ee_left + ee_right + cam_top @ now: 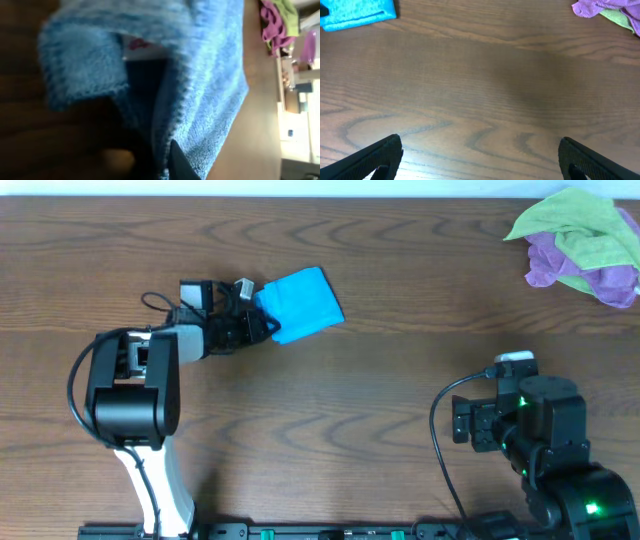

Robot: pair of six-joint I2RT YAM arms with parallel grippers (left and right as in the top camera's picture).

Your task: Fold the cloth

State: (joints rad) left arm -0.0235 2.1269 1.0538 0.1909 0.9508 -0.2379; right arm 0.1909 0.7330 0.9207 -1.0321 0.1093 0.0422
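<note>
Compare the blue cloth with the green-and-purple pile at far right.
The blue cloth is folded flat; the pile is crumpled. The blue cloth is one colour; the pile mixes green and purple. The left gripper is at the blue cloth's edge; the pile lies untouched. Both lie on the table.

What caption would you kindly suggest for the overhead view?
Overhead: left gripper holds the folded blue cloth; right gripper open, away.

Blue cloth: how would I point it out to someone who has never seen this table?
On the wooden table, look in the left half, where the left hand reaches out. The blue cloth lies at its tip, folded into a neat rectangle. It is the only blue one; the green and purple cloths sit crumpled in the far right corner.
</note>
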